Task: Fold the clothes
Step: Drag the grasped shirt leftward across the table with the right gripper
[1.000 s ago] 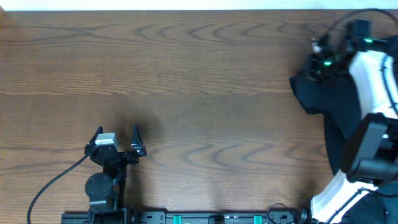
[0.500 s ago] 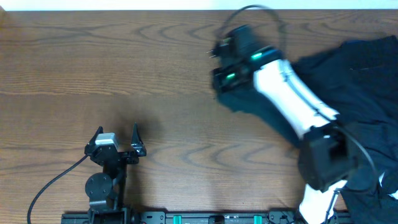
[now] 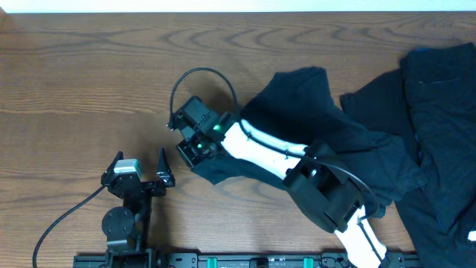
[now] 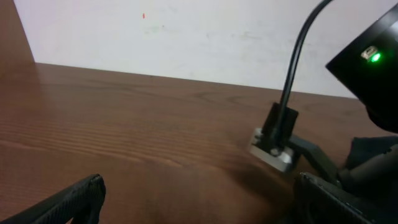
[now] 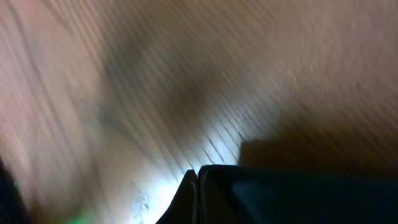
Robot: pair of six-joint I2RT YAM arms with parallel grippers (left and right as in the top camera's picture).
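Observation:
The clothes point(image 3: 439, 112) lie as a dark navy heap at the table's right side. One garment point(image 3: 312, 104) stretches out of the heap toward the middle. My right gripper point(image 3: 192, 143) is shut on its leading edge, just left of centre. In the right wrist view the gripper point(image 5: 197, 186) shows pressed jaws with dark cloth point(image 5: 298, 196) beside them, low over the wood. My left gripper point(image 3: 141, 165) stands open near the front left, a short gap from the right wrist. Its fingers point(image 4: 68, 202) frame bare wood, with the right wrist point(image 4: 373, 68) at the view's right edge.
The wooden table point(image 3: 89, 74) stretches left and back to a white wall. A black cable point(image 3: 59, 223) trails from the left gripper. A looped cable point(image 3: 197, 78) rises from the right wrist. A rail point(image 3: 260, 260) runs along the front edge.
The right arm has swept from the far right edge to just left of centre, dragging the dark garment out across the table. The left arm has not moved.

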